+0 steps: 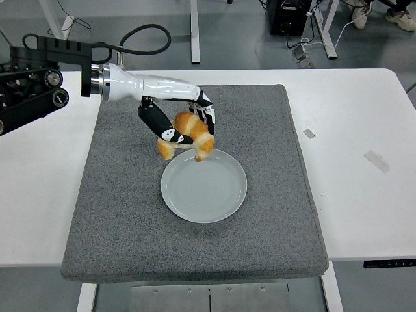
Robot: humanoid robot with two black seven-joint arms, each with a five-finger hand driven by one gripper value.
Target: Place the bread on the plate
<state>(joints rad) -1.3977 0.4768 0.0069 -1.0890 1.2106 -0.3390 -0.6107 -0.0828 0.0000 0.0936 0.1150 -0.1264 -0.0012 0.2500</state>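
Left robot hand comes in from the left edge and is curled around the bread, its black fingers wrapped over the top and down the left side. The bread, a golden croissant, hangs in that grip with both tips pointing down, above the plate's upper-left rim; whether it touches the rim cannot be told. The plate is pale, round and bare, lying flat near the middle of a grey mat. On every side of the plate there is open mat: a broad band below it toward the near edge, a strip to its right reaching the mat's right edge, and more to its left. The mat covers the middle of the white counter, whose bare surface runs on well past the mat to the right of the plate, carrying only two small bits of tape, far from the plate.
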